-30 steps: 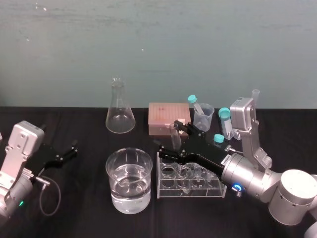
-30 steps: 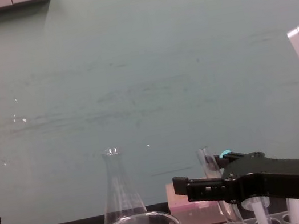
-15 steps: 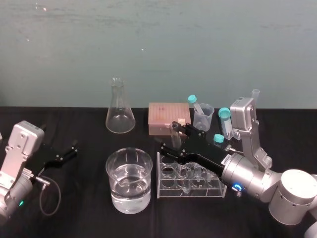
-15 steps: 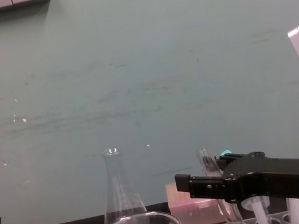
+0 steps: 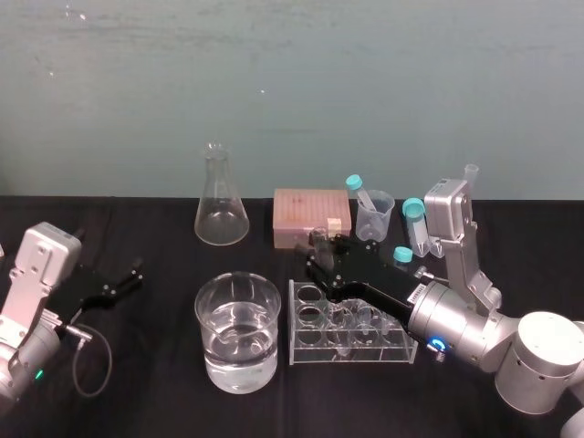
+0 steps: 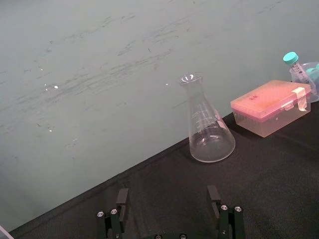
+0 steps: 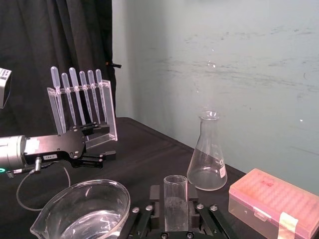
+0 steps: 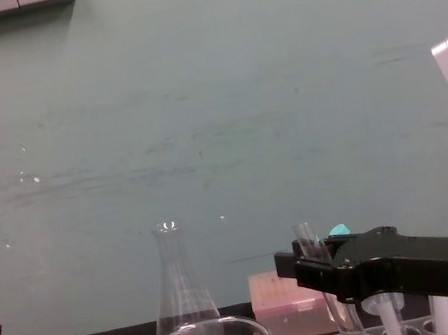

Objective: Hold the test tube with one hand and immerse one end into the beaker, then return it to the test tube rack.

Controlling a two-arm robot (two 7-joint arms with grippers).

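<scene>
Just right of centre in the head view, the right gripper [image 5: 318, 254] is clamped on the test tube [image 5: 318, 239], standing in the test tube rack [image 5: 365, 354]; the beaker [image 5: 208, 315] sits left, pink box [image 5: 306, 214] and flask [image 5: 220, 205] behind. Far left, the left gripper [image 5: 123, 278] rests spread.

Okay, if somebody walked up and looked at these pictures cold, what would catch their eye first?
The right gripper draws the eye: it reaches in from the right over the test tube rack, its fingers closed on the upright test tube. Just left of the rack stands the wide beaker, part full of clear liquid. The left gripper rests open at the far left.
</scene>
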